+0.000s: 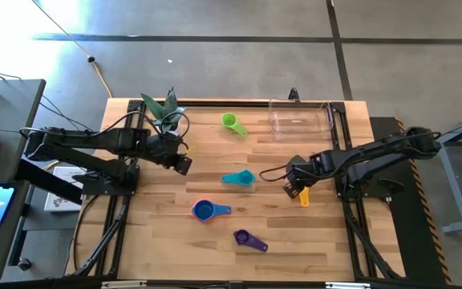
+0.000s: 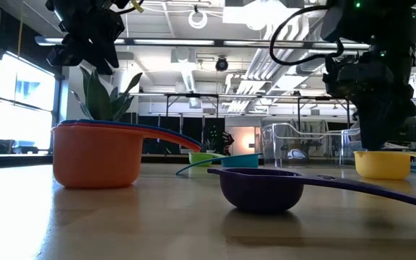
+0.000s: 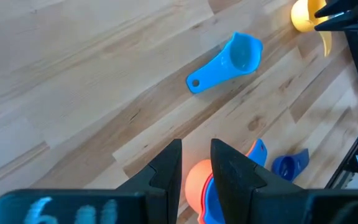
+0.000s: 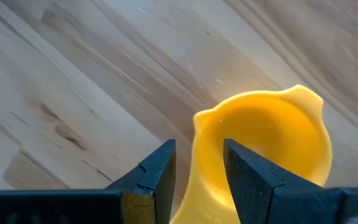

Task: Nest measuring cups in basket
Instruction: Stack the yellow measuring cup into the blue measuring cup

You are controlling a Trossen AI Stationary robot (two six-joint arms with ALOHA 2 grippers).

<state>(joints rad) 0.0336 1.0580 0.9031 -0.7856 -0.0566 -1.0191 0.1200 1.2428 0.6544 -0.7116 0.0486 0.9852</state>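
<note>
The right gripper [image 1: 296, 187] sits low over the table with its 2 fingers [image 4: 151, 180] parted around the handle of the yellow cup [image 4: 269, 140]; the yellow bowl lies just ahead of the fingertips, its rim up, resting on the wooden table [image 1: 167, 241] or barely off it, which the low view does not settle. The basket [image 1: 299, 119] stands well beyond this gripper toward the far edge of the table, clear-walled, with no cup visible inside. The teal cup [image 1: 239, 177] lies near the right gripper on the side facing the other arm, between the 2 grippers. The left gripper [image 1: 181, 164] is raised above the table, its 2 fingers [image 3: 166, 171] a narrow gap apart with nothing between them. Directly beneath it, in the left wrist view, shows the orange cup [image 3: 196, 182] nested with the blue cup [image 1: 204, 211]; from above this stack lies nearer the front edge than the left gripper. The purple cup [image 1: 243, 238] lies farther still toward the front edge, apart from the stack. The green cup [image 1: 231, 122] rests near the far edge, just beside the basket on the side toward the left arm. Behind the left gripper a plant [image 1: 164, 107] stands at the far corner.
</note>
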